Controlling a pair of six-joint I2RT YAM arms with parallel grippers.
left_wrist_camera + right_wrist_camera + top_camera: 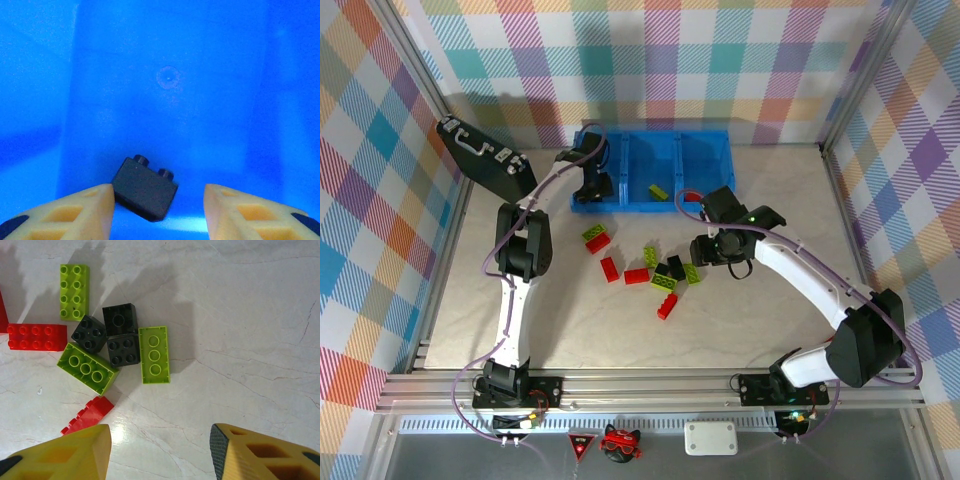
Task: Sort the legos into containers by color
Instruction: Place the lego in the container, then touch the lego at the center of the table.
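Note:
The blue containers (pixel 665 150) stand in a row at the back of the table. My left gripper (pixel 592 187) hangs in the left compartment (pixel 170 100), open. A black lego (pixel 145 187) sits tilted between its jaws, touching the left finger (pixel 97 205) and well clear of the right one. The middle compartment holds a green lego (pixel 659 191), and a red one (pixel 692 197) shows in the right compartment. My right gripper (pixel 160 440) is open over bare table, just right of a pile of black (pixel 123 349), green (pixel 154 354) and red (pixel 88 415) legos.
A black briefcase (pixel 485 155) lies at the back left beside the containers. More loose legos lie mid-table: a green and red pair (pixel 595 237) and red ones (pixel 610 268) (pixel 667 306). Checked walls close in the sides.

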